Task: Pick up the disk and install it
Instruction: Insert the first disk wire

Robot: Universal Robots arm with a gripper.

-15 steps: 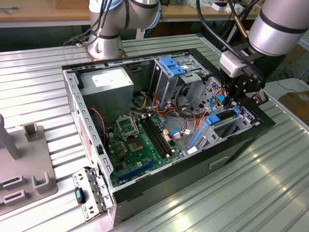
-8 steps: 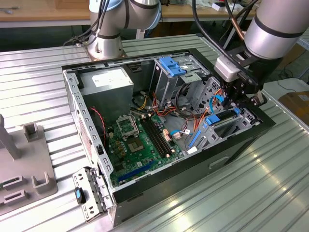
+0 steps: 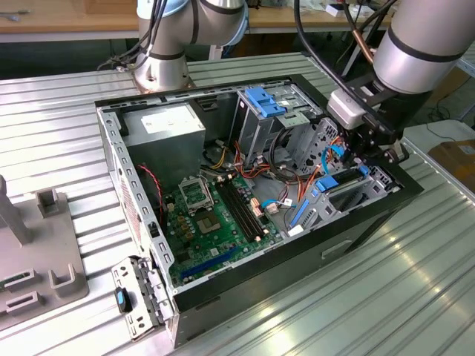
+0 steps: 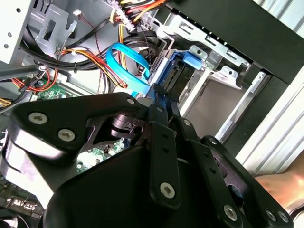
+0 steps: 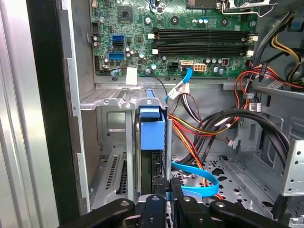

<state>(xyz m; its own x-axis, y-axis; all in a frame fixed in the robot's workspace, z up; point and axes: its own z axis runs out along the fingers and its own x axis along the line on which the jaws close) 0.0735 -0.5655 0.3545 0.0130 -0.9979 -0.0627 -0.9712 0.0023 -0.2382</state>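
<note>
End effector [image 5: 165,191] grips disk [image 5: 153,137]; blue cable [image 5: 199,174] beside.

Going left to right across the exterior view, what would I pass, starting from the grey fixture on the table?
Grey fixture → power supply box → blue latch on the drive cage → the disk, standing in the bay at the case's corner.

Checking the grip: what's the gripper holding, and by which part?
The gripper pinches the disk by the end edge facing it, with the disk standing edgewise in the drive bay.
</note>
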